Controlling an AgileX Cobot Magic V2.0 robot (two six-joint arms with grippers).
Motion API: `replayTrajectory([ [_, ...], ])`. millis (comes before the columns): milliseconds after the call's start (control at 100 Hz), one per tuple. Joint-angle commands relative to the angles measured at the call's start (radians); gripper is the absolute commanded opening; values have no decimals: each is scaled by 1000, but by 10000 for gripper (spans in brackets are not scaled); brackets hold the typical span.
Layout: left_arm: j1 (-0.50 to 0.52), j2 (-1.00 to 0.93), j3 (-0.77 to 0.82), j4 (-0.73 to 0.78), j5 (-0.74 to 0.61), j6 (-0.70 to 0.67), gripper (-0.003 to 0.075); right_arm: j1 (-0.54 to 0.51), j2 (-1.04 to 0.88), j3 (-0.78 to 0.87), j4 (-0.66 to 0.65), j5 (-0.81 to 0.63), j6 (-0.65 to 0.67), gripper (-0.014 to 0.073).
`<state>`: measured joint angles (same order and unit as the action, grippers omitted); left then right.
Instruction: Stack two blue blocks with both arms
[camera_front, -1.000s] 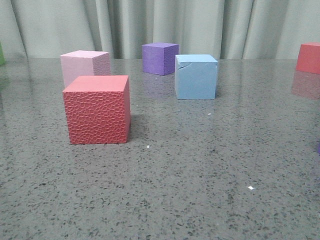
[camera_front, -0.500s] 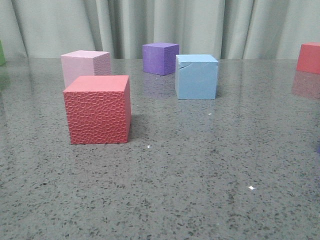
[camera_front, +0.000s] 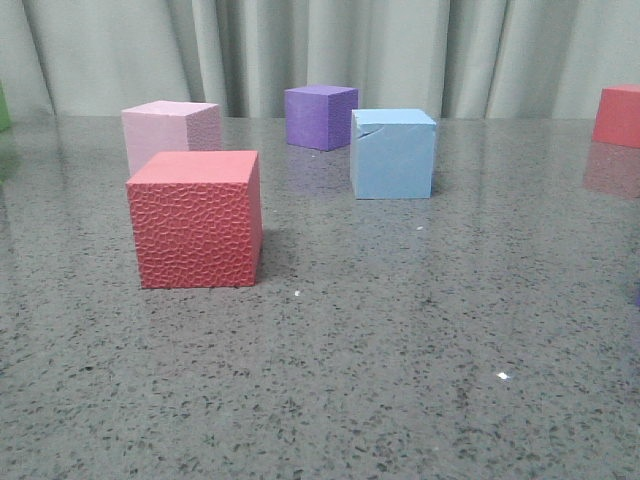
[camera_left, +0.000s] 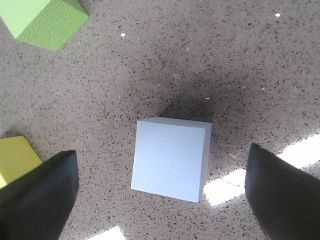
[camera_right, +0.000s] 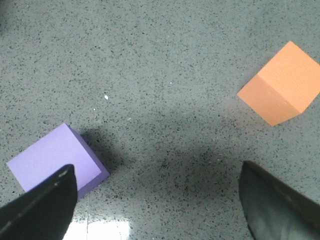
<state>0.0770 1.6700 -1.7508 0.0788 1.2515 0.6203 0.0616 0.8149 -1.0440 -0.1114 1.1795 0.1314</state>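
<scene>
above a pale blue block (camera_left: 171, 159) the left tool (camera_left: 165, 197) hangs spread wide, fingers clear of it.

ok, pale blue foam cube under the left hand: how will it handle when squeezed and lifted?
The pale blue foam cube is probably light and slightly squashy, since its faces look finely textured. Its flat sides should grip well rather than slip. Sitting flat on the speckled table, it is unlikely to roll. The left hand is open above it.

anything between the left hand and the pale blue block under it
Nothing visible. In the left wrist view the pale blue block sits on bare table below the open left hand's fingers; the yellow cube lies off to one side.
</scene>
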Motion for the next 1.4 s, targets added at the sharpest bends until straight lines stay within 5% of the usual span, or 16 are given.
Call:
replayTrajectory([
  [0, 6, -40, -29, -10, 22, 20, 640, -7, -7, -21, -11, -58, -7, 647],
  [350, 95, -35, -29, -134, 24, 103, 640, -7, -7, -21, -11, -62, -7, 647],
  [1390, 99, 116, -13, -143, 27, 134, 640, -7, -7, -21, -11, -67, -7, 647],
])
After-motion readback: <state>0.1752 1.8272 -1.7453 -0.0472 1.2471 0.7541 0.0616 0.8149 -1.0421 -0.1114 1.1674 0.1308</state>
